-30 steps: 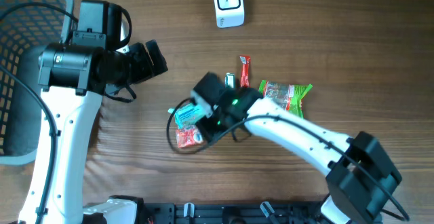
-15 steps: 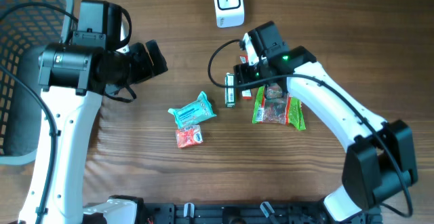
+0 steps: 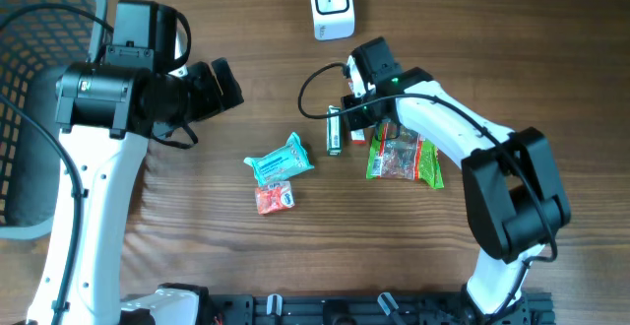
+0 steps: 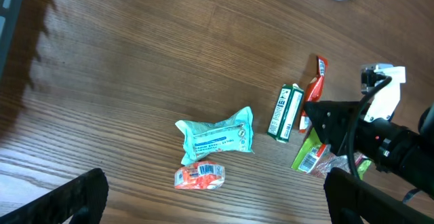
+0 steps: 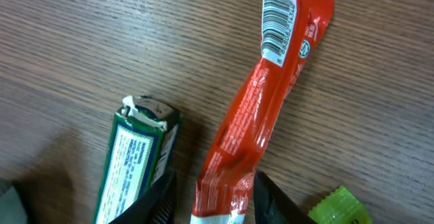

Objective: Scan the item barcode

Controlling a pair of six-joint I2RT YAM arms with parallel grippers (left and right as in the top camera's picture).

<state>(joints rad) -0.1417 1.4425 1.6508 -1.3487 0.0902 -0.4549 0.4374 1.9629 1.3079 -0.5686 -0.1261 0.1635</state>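
Subject item: a thin red foil stick sachet (image 5: 251, 129), lying flat on the wooden desk (image 5: 102, 34) directly under the right hand (image 5: 210, 190).

Hand state: the right hand's fingers are part-spread and bracket the sachet's near end. One finger is at the wrapper's edge and a gap shows on the other side, so no firm pinch is evident. The left hand (image 4: 213, 190) is spread wide, well apart and empty.

Handling, as judged: light, limp and crinkly, with slick film. It is likely to fold or slide under a poor grip. The best hold is across the narrow width at the near end, clear of the print.

Orientation: the long axis runs away from the hand, skewed slightly to one side. The black-and-white barcode (image 5: 279, 10) faces up at the far end.

Adjacent: a green-and-white carton pack (image 5: 139, 156) lies just beside one finger, with a risk of snagging it.
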